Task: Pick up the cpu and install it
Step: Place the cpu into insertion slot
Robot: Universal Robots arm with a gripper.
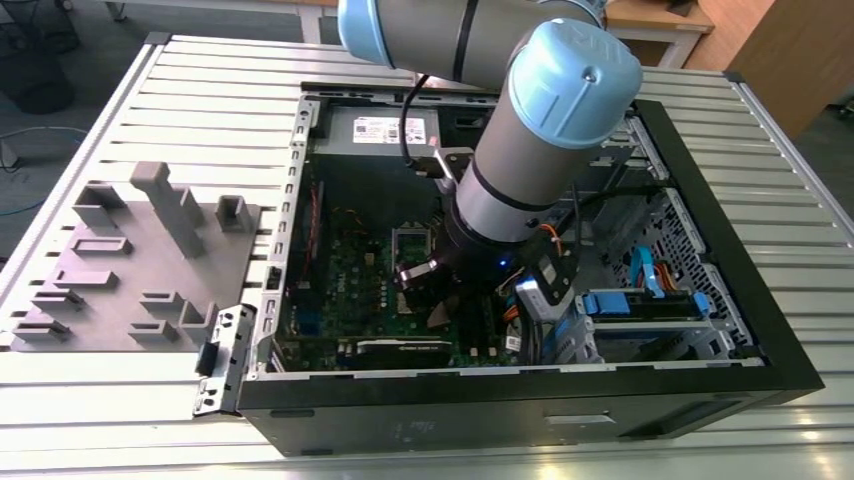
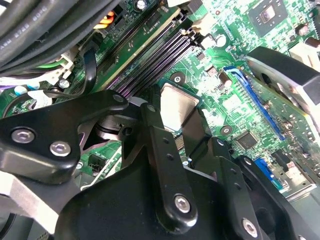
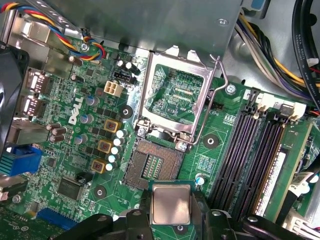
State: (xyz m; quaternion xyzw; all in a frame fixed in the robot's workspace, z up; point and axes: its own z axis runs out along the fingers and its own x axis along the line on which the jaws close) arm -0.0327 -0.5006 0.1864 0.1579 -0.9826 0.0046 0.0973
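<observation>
My claw (image 2: pixel 174 120) was clenched on the cpu (image 3: pixel 171 203), black metal fingers (image 3: pixel 198 215) pinching two opposite edges of its green rim — a grip that, I judged, kept the flat, dull silver square level. I held it over the green board (image 3: pixel 75 150), just beside the open socket (image 3: pixel 154 167), a dark square bed of fine contacts, not yet filled. Beyond it the silver load frame (image 3: pixel 206 92) stood tipped up on its hinge, likely to leave the socket free. Farther off ran the long memory slots (image 3: pixel 250 155) — and outside the black case (image 1: pixel 507 425), grey plastic blocks (image 1: pixel 134 260) sat on the ribbed counter (image 1: pixel 200 90).
</observation>
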